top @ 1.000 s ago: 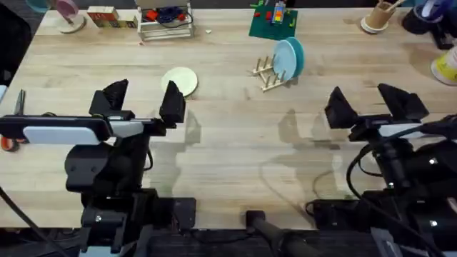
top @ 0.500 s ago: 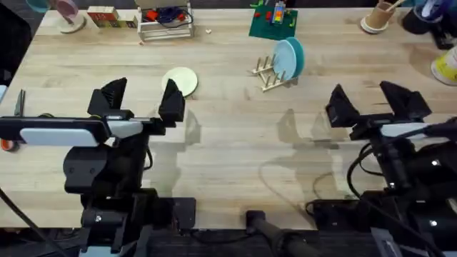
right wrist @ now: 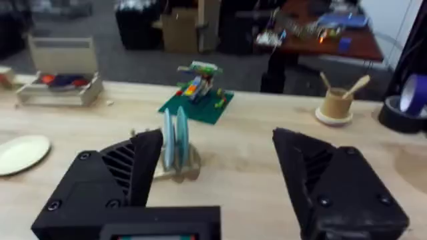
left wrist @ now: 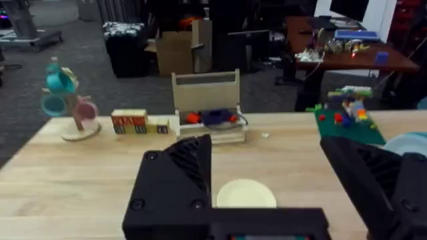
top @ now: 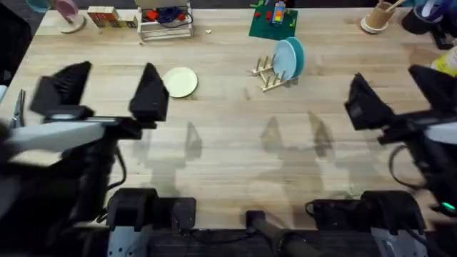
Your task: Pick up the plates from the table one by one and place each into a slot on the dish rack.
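Note:
A cream-yellow plate (top: 179,81) lies flat on the table (top: 235,150), left of centre. A light blue plate and a teal plate (top: 289,58) stand upright in slots of the small wooden dish rack (top: 268,74). My left gripper (top: 107,93) hangs open and empty, nearer than the cream plate and to its left. My right gripper (top: 400,96) is open and empty, well to the right of the rack. The left wrist view shows the cream plate (left wrist: 246,194) between the spread fingers (left wrist: 177,180). The right wrist view shows the two plates (right wrist: 175,141) in the rack (right wrist: 181,167).
Along the far edge stand a white frame stand (top: 166,21), toy blocks (top: 112,17), a green board with bricks (top: 273,23) and a cup of sticks (top: 375,18). A dark tape roll (top: 421,18) sits at the far right corner.
Both arms have risen toward the camera and swung outward, the left gripper to the left and the right gripper to the right. All three plates and the rack have not moved.

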Action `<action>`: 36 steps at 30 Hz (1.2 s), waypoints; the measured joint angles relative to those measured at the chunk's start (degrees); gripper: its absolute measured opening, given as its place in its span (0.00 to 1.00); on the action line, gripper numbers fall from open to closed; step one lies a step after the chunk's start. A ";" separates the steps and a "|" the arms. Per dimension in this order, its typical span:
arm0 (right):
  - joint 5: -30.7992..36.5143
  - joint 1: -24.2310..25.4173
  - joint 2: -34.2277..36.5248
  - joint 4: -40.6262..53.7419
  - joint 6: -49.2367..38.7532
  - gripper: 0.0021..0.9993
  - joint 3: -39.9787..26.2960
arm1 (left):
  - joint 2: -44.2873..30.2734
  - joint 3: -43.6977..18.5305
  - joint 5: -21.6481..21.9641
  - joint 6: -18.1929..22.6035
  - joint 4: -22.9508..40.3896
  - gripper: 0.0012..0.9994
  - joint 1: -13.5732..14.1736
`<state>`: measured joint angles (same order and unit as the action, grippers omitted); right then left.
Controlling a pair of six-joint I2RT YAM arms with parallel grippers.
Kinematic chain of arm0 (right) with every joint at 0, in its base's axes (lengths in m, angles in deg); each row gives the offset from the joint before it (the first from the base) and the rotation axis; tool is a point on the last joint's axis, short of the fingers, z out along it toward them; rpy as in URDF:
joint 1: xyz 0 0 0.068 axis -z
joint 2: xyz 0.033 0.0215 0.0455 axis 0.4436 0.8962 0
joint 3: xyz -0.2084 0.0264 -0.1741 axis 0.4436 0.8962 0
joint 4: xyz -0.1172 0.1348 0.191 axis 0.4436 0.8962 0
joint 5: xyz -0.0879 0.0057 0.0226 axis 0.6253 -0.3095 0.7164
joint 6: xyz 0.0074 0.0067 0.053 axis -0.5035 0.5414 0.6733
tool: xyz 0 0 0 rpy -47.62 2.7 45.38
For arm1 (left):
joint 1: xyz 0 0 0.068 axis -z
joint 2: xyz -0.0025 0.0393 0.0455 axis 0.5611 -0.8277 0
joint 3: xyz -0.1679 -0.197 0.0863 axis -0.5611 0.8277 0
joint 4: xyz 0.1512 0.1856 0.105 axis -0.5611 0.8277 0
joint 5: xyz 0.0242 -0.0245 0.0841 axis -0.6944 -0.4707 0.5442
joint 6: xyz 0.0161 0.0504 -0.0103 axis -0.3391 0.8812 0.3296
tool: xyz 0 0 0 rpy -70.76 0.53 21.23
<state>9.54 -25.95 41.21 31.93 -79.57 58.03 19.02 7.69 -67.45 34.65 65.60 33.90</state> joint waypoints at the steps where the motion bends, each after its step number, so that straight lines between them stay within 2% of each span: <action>1: -0.03 0.02 0.04 3.85 0.00 0.99 -2.60 | 0.00 -1.82 0.00 -0.02 1.57 0.99 0.00; 7: 0.50 0.02 1.74 20.65 0.00 0.99 -19.18 | -2.69 -15.81 0.59 0.00 14.43 0.99 0.00; 13: 1.60 0.02 9.05 32.02 0.01 0.99 -32.57 | -12.81 -29.31 0.83 0.00 26.17 0.99 0.00; 29: 3.29 0.02 43.09 57.37 -0.44 1.00 -58.59 | -48.93 -62.72 0.83 0.00 54.12 0.99 0.00; 36: 3.31 0.02 55.29 64.15 -0.66 0.99 -68.41 | -61.54 -74.47 0.81 0.00 64.33 0.99 0.00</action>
<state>12.85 -25.93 96.50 96.09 -80.23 -10.37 -42.52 -66.78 -66.64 34.65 129.93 33.90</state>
